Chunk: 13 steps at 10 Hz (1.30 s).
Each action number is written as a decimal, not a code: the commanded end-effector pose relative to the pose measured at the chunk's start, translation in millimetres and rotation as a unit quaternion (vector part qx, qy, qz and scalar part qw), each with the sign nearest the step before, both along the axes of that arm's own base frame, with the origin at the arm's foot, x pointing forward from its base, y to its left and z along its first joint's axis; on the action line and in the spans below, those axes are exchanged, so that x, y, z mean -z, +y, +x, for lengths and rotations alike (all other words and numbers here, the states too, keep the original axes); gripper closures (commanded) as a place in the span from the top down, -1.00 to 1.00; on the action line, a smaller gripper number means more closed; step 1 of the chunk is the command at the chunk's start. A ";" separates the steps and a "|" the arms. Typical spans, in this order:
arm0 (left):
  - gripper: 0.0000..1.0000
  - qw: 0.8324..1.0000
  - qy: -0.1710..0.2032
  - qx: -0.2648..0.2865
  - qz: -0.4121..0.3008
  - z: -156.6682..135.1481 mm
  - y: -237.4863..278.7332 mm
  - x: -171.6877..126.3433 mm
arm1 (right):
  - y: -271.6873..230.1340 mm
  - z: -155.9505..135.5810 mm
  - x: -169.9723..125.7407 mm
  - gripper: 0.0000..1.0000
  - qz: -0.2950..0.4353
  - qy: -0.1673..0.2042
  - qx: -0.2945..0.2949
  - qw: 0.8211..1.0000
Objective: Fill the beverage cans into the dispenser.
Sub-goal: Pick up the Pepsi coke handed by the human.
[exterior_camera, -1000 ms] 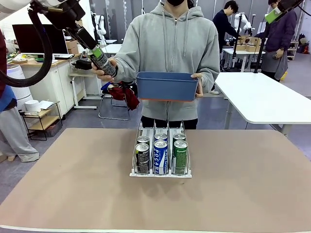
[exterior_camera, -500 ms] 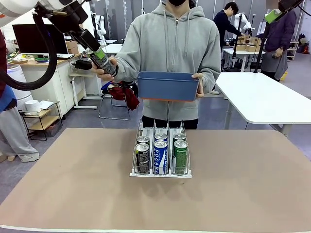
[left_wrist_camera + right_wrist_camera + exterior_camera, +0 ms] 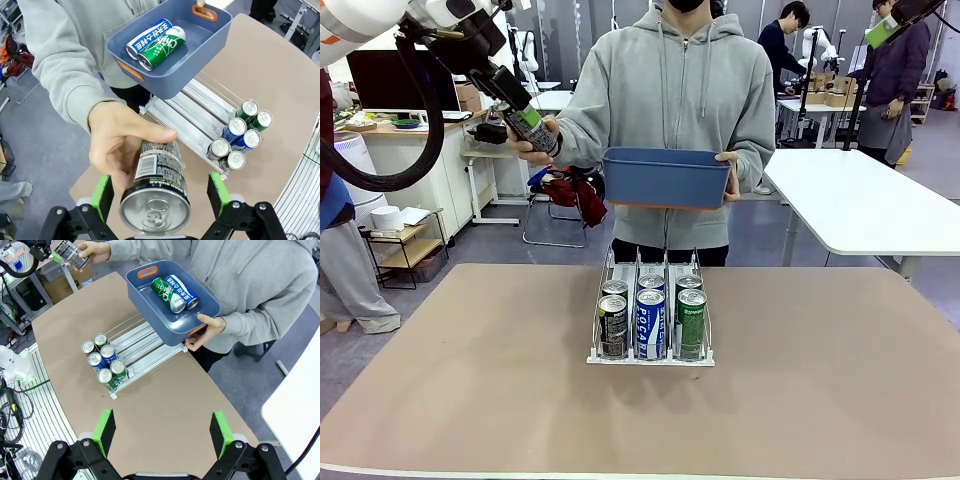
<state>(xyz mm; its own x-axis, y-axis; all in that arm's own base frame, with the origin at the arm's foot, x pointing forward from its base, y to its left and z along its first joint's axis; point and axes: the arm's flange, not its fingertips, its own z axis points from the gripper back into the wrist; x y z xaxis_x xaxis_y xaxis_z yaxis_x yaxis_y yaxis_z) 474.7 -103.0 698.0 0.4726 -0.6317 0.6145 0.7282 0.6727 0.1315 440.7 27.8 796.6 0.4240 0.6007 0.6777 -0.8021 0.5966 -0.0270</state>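
Front view: a person stands across the table [image 3: 800, 390]. One hand [image 3: 523, 152] lifts a black can [image 3: 537, 133] at upper left. The left gripper [image 3: 527, 118] slants down around that can. The person's other hand [image 3: 729, 180] carries a blue bin [image 3: 665, 180] at chest height. Below it on the table sits the dispenser [image 3: 650, 358], holding six upright cans, two per lane. The front row reads black [image 3: 613, 325], blue [image 3: 650, 322], green [image 3: 691, 322].

Left wrist view: the black can sits end-on between the left gripper's green pads [image 3: 103, 194]. The jaws are spread wide with a gap on each side, so they clamp nothing, and the hand grips the can's body. Two cans lie on their sides in the bin.

Right wrist view: the right gripper [image 3: 162, 432] hangs wide open and empty, high above the table, bin and dispenser.
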 end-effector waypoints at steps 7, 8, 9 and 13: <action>-1.00 1.000 -0.004 -0.007 0.005 -1.4 1.7 -2.2 | 0.0 -1.3 -0.3 1.00 0.004 0.004 0.003 1.000; -0.56 1.000 -0.004 -0.009 0.007 -1.9 2.4 -2.7 | 0.0 -1.3 -0.3 1.00 0.004 0.004 0.003 1.000; -0.76 1.000 -0.005 -0.011 0.007 -2.3 2.7 -3.1 | 0.0 -1.3 -0.3 1.00 0.004 0.004 0.003 1.000; -1.00 1.000 -0.007 -0.017 0.019 -5.1 2.3 -6.0 | 0.0 -1.3 -0.3 1.00 0.004 0.004 0.003 1.000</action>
<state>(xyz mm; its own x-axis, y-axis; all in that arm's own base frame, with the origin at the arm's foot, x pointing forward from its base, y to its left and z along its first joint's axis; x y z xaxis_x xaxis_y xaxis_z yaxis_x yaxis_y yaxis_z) 473.5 -101.2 700.9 0.4673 -0.6444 0.6053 0.7250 0.6712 0.1548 440.7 27.8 796.6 0.4240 0.6008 0.6777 -0.8021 0.5966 -0.0270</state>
